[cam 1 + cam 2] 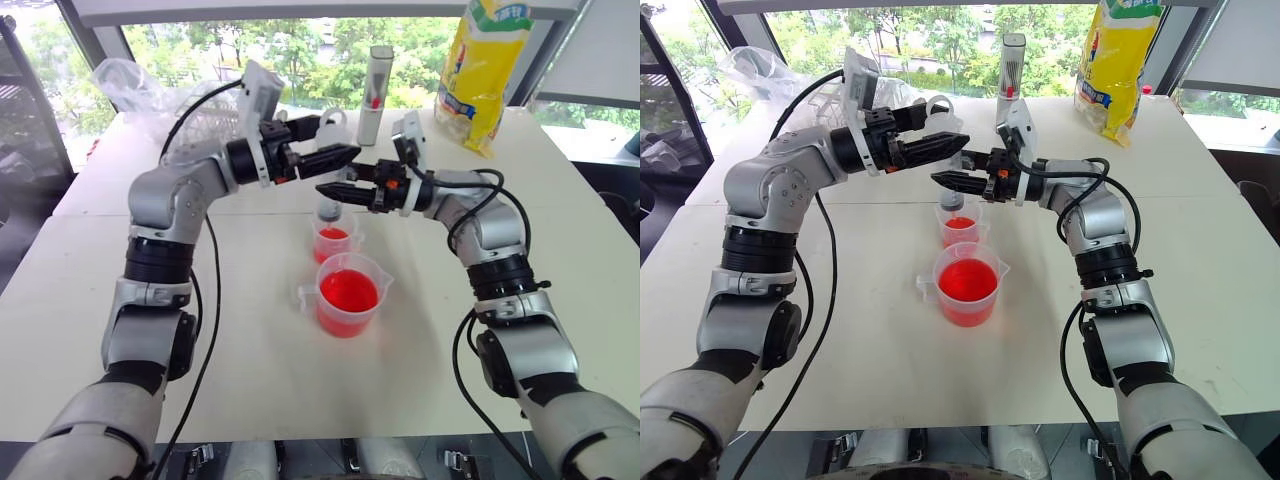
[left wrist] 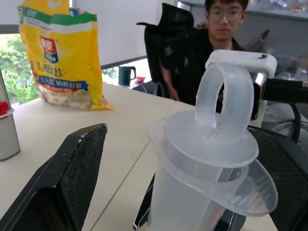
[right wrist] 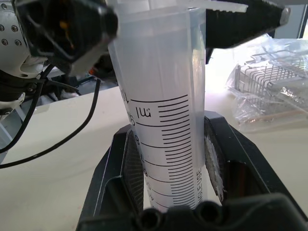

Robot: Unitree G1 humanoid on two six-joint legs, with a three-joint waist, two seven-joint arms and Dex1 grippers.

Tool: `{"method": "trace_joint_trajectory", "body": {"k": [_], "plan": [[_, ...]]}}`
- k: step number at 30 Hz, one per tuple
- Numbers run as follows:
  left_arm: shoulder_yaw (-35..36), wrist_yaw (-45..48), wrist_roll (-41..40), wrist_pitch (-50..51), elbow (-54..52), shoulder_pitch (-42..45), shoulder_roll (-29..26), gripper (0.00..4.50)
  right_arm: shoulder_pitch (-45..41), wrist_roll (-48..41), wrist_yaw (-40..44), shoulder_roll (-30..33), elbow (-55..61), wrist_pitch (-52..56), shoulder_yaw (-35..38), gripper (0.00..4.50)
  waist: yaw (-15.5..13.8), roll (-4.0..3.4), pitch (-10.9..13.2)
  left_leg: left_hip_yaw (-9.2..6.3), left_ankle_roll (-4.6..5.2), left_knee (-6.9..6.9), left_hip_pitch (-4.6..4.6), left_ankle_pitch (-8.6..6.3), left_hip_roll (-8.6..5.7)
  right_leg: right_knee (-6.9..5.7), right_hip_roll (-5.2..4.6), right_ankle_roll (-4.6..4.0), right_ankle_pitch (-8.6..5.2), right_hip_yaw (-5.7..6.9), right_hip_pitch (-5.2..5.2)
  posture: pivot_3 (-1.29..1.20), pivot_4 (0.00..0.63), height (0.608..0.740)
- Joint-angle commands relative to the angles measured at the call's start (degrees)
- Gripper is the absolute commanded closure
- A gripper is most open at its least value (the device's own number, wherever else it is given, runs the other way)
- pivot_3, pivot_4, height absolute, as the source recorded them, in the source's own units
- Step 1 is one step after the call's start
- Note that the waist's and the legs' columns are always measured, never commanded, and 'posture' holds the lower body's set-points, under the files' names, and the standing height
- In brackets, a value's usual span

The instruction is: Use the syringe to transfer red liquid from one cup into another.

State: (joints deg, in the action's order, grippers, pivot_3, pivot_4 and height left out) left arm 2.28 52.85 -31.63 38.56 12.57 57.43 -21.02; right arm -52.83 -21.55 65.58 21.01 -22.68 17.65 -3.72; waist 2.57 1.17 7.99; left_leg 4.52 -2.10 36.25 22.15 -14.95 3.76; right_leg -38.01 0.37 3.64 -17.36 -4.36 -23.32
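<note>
My right gripper is shut on the barrel of a clear plastic syringe and holds it upright. The syringe's lower end hangs at the mouth of the smaller cup, which holds a little red liquid. My left gripper is open, its fingers apart on either side of the syringe's ring-topped plunger without touching it. Nearer to me stands the larger handled beaker, about half full of red liquid.
At the table's far side are a yellow food bag, a tall white canister and a plastic bag with a wire rack. A person sits beyond the table in the left wrist view.
</note>
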Motion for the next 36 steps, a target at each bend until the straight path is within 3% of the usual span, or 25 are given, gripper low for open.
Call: {"method": "trace_joint_trajectory", "body": {"k": [1,12,19,25,31,36], "plan": [[6.4,-1.3,-5.3,2.2,-7.4,1.5,-2.9,0.03,-0.6,-0.9,-0.4,-0.1,1.9,-0.2,1.4,3.12,0.2,0.0,0.0,0.0,0.0,-0.01,0.0,0.0,0.01,0.0,0.0,0.0,0.0,0.0,-0.01,0.0,0.15,0.74],[14.9,-8.0,-13.5,10.7,-19.8,-7.2,-11.9,0.03,-0.4,-1.4,-1.6,0.8,2.7,0.5,2.5,3.12,0.1,0.0,0.0,-0.02,-0.03,-0.03,-0.07,0.01,0.08,-0.03,-0.05,0.0,0.0,-0.08,0.03,0.0,0.15,0.74],[14.1,-9.6,-12.9,9.5,-22.4,-13.7,-14.3,0.03,-3.9,-0.4,-8.7,4.5,6.8,7.8,4.3,3.12,-0.1,0.0,0.0,-0.03,-0.04,-0.02,-0.04,0.02,0.08,-0.01,-0.11,0.0,0.0,-0.08,0.03,0.0,0.15,0.74],[12.4,-11.0,-12.3,7.6,-22.7,-15.6,-12.3,0.03,-13.1,-3.6,-19.6,10.9,12.9,33.7,8.2,3.12,-0.1,-0.02,0.0,0.0,-0.04,-0.08,-0.01,0.02,0.08,0.0,-0.13,-0.01,0.0,-0.11,-0.03,0.0,0.15,0.74],[11.0,-10.9,-12.1,6.3,-23.5,-17.8,-12.0,0.03,-18.1,0.9,-24.0,19.2,11.7,52.7,0.9,3.12,0.0,0.04,0.0,0.0,-0.03,-0.14,0.01,0.01,0.06,0.12,-0.13,-0.04,-0.01,-0.14,-0.05,0.0,0.15,0.74],[8.4,-9.7,-10.5,5.0,-25.5,-20.2,-13.0,0.03,-19.2,2.2,-25.0,22.1,7.6,63.2,-4.1,3.12,0.0,-0.02,0.0,-0.01,-0.02,-0.19,0.12,0.01,-0.01,0.1,-0.11,-0.04,-0.01,-0.21,-0.18,0.0,0.15,0.74]]}}
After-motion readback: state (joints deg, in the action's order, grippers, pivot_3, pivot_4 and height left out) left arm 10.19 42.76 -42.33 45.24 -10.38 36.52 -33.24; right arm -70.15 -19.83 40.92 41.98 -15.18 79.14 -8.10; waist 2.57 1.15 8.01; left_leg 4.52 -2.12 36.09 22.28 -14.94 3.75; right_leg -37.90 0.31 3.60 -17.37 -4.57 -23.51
